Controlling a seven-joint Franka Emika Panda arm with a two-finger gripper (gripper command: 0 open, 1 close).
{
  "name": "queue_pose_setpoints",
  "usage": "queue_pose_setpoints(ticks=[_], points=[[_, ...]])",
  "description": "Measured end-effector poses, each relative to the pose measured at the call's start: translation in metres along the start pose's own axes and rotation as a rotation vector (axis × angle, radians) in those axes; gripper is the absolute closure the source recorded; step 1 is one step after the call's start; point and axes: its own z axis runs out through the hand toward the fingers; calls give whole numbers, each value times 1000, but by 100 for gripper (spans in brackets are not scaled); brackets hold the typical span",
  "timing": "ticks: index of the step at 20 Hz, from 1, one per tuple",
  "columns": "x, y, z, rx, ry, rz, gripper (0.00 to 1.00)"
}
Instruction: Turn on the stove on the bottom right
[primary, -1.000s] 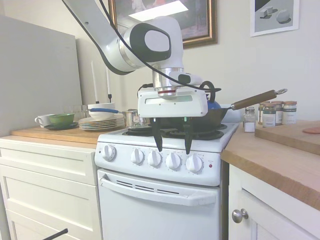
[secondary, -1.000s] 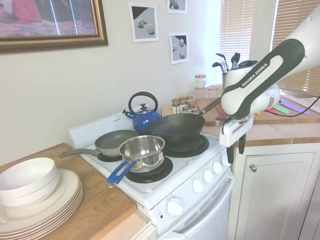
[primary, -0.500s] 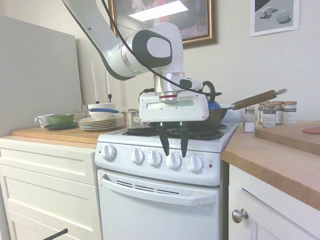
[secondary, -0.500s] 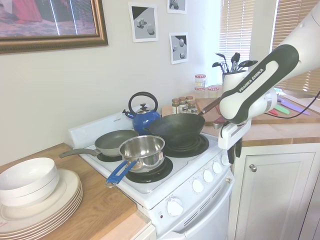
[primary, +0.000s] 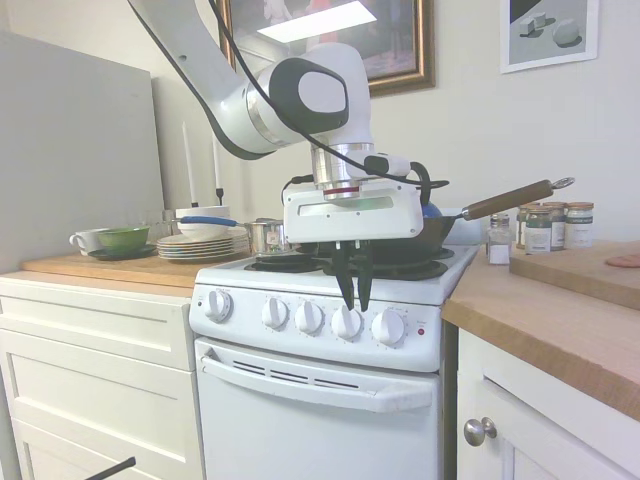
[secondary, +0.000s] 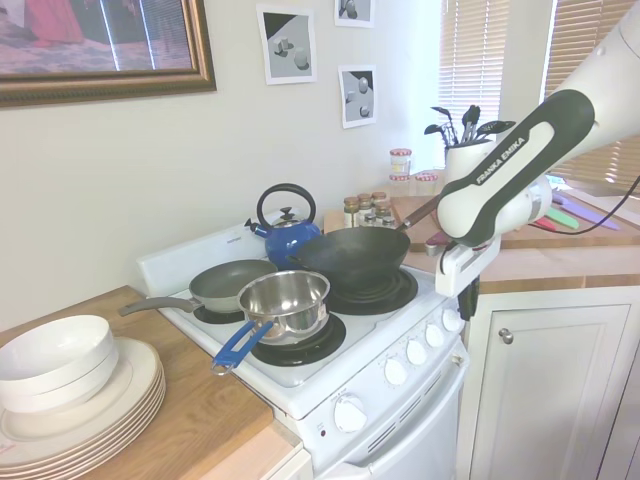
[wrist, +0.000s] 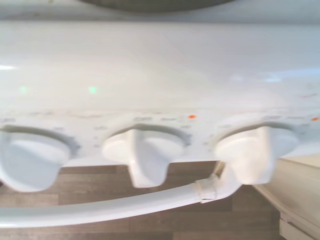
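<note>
You are holding the tool (primary: 354, 306) just above the stove's (primary: 320, 395) knob row, fingers pointing down and drawn nearly together, with nothing between them. It is hovering over the 4th knob (primary: 346, 322) of 5, counting from the far left, and the 5th knob (primary: 388, 327) is sitting just to one side of it, toward the red light (primary: 421, 331).

The knob you want is going to behave as a small, rigid plastic part: light to the touch, smooth and a bit slippery, stiff on its shaft, and probably needing a push inward before it is turning. Judging by the wrist view, each knob (wrist: 145, 155) is carrying a raised ridge across its face; you are best pinching across that ridge's 2 flat sides, not the round skirt, so the fingers are not sliding off.

Each knob's axis is pointing straight out of the front panel, away from the burners and toward the room. The ridges are standing upright, long axis vertical, in line with the tool's fingers.

Which knob drives the bottom right burner cannot be read here; the panel print is too blurred.
</note>
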Motion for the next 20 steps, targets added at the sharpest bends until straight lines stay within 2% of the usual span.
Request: queue_pose_setpoints(ticks=[8, 20], points=[[21, 5, 5, -6, 18, 24, 100], [38, 1, 26, -16, 10, 24, 100]])
